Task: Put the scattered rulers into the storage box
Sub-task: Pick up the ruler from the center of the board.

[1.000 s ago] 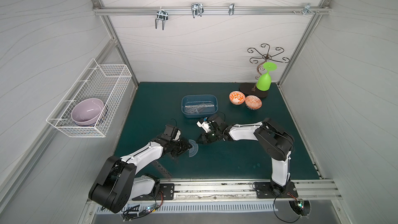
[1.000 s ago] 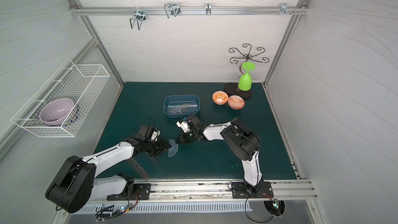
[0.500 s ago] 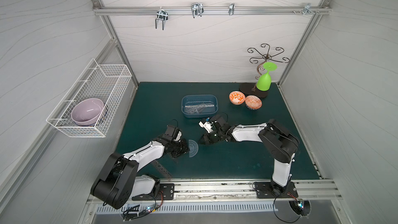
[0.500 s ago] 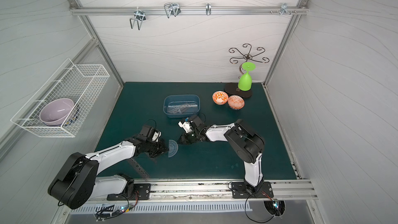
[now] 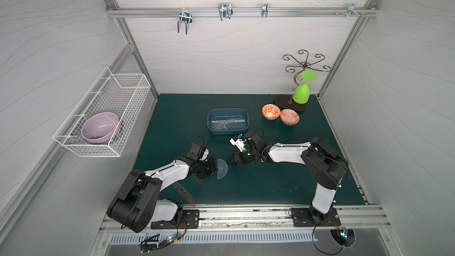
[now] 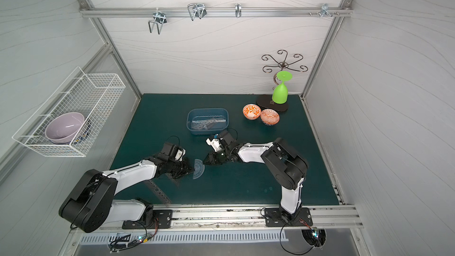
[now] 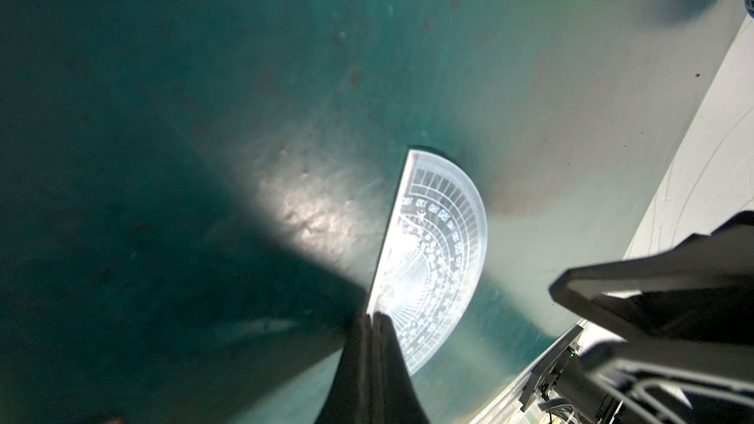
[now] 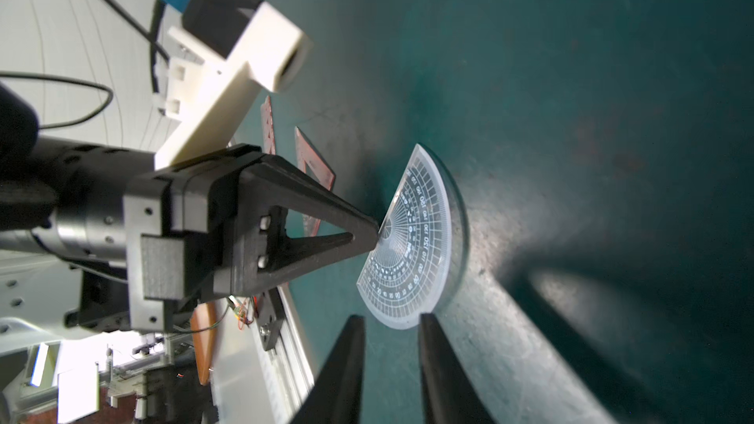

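Several rulers [image 5: 226,125] in box [image 5: 247,119]; protractor [image 5: 222,168], stencil ruler [image 5: 184,193] & set squares [image 8: 316,181] left on counter [image 5: 270,181]. Left fingers [image 7: 383,344] clamped on protractor edge, right fingers [image 8: 347,360] apart by it.

blue-grey storage box [image 5: 227,132], seemingly bluish protractor [image 5: 222,169], dark teal mat [image 5: 258,185].

White walls [image 5: 221,57], dark green tabletop [image 5: 270,188]
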Available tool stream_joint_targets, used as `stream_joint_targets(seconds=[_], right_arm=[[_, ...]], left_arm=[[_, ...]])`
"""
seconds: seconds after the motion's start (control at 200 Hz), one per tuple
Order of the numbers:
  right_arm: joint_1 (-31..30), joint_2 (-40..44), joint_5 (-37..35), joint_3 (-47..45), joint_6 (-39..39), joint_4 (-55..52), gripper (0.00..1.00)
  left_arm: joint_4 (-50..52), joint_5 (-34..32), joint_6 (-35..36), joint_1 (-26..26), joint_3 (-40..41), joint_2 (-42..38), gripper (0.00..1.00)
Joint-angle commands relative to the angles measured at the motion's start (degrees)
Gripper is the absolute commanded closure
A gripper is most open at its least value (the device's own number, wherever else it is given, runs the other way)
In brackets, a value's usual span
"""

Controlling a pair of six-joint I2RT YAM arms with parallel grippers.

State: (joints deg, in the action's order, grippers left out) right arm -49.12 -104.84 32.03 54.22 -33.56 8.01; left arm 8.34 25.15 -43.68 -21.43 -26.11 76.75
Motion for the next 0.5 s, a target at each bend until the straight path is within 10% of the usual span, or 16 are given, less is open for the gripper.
stream_joint_targets(seconds=[0.0, 0.495], right_arm=[[-0.4, 0.0, -1.0, 0.2, -0.3, -4.3, 0.59], [-2.0, -6.7, 3.5, 2.6, -9.2, -3.3, 0.56]], left_arm=[[-0.3, -1.0, 0.2, -0.2, 0.8, 1.7, 1.00], [-1.0, -0.8, 0.5, -0.2, 1.7, 3.0, 1.00]])
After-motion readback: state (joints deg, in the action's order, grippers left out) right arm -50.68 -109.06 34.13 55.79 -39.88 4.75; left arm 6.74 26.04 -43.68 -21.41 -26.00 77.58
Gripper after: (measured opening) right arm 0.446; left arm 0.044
